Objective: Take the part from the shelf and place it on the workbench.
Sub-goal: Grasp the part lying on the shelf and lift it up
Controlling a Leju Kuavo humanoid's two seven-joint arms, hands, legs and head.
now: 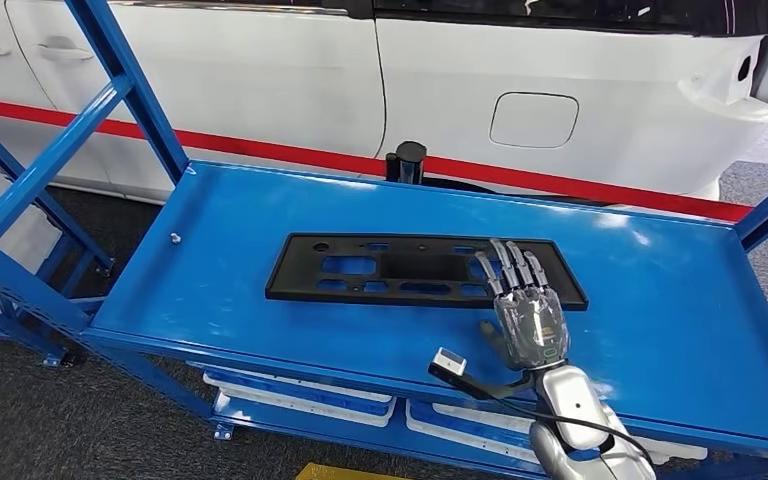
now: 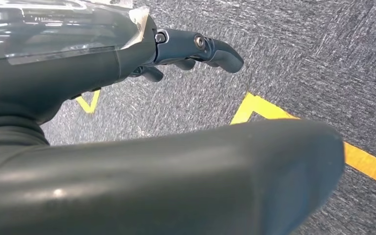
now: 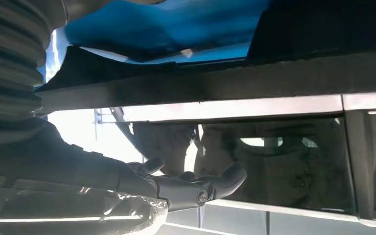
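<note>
Black perforated panel lies flat on blue shelf top. My right hand hovers at its right end, fingers straight, slightly spread, holding nothing. Advice: hook near edge, lift level. My left hand hangs above floor, fingers loose, empty.

Black part on blue shelf; white car with red stripe.

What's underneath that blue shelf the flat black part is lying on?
Below the blue shelf, white trays sit on a lower level. The shelf's top hides most of them, so their contents cannot be seen. The right hand holds its fingers over the black part.
</note>
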